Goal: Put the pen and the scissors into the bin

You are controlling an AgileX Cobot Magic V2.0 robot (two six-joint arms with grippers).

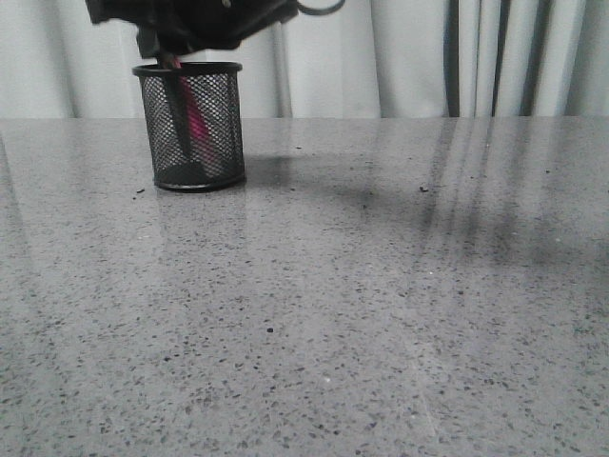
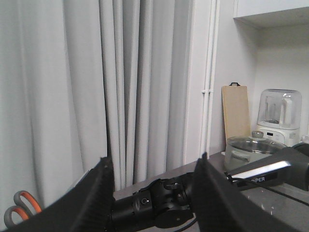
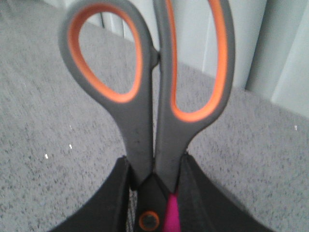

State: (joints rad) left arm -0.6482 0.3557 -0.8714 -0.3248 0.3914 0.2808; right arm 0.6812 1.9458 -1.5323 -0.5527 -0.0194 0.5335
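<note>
In the front view the bin [image 1: 189, 126] is seen in the upper left of the frame, standing upright on the grey speckled table [image 1: 362, 314] before pale curtains [image 1: 419, 57]. Through its mesh a streak of bright pink is visible, so the pen [image 1: 196, 124] is judged to be inside already, leaning against the wall. Beside the pink a dark, narrow shape runs down from the rim, and this is taken to be the blades of the scissors [image 1: 177, 109] partly lowered into the bin. The dark mass across the top left edge of that view is read as the right arm, directly above the rim.

In the right wrist view the scissors [image 3: 159, 96] fill the frame, handles uppermost, with the orange pivot screw at the bottom centre. The right gripper [image 3: 153, 191] is closed upon them just below the handles, one black finger [image 3: 112, 203] pressed to each side. A sliver of the pen [image 3: 172, 215] shows beside the pivot.

In the left wrist view the left gripper [image 2: 152, 181] is raised and aimed at the curtains, its jaws partly open with nothing between them. The handles of the scissors [image 2: 21, 209] appear at the lower left corner.

The pen's part of the task appears done. The scissors' part is under way: the tips seem to be within the bin, though the mesh is too dim for their depth to be settled. What is left is the release, and it would be best made with the blades well down.
</note>
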